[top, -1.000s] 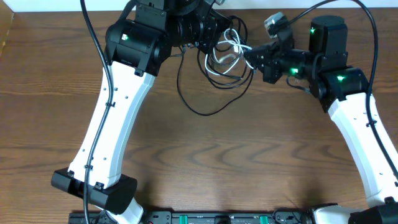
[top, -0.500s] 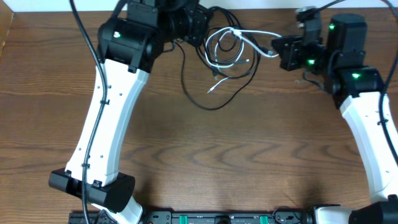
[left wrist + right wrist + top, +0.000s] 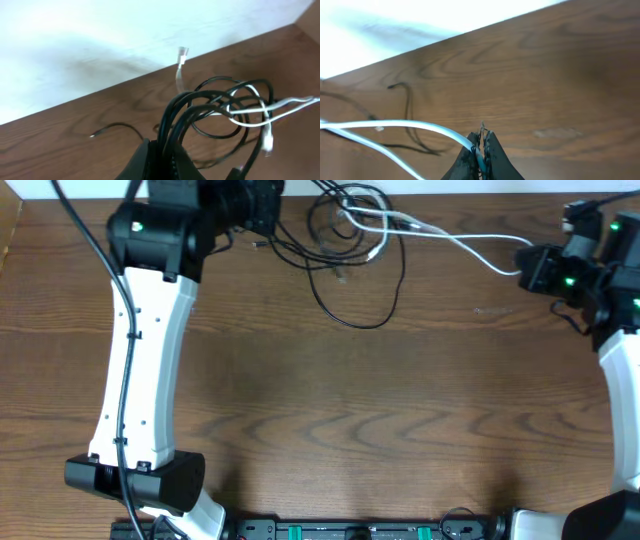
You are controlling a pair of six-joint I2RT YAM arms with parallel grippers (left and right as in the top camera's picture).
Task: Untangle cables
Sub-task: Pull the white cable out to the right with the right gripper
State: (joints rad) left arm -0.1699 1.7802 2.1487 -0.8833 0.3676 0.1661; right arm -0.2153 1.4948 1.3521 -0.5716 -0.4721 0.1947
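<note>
Overhead view: the cables hang at the far edge of the worktop, with the left tool at the far left and the right tool well apart at the far right. The black cable coils in a knot near the left tool and hangs in 1 wide loop above the wood. The white cable leaves that knot and stretches across to the right tool, still threaded through the black coils. Left wrist view: the left tool is clenched on a bundle of strands of the black cable, which fan out into loops above the worktop. The white cable crosses through those loops, and 1 plug end stands up beside them. Right wrist view: the right tool is clamped on the white cable, which shows as 2 pale runs heading off to the left. A thin stretch of black cable hangs above the worktop behind them.
</note>
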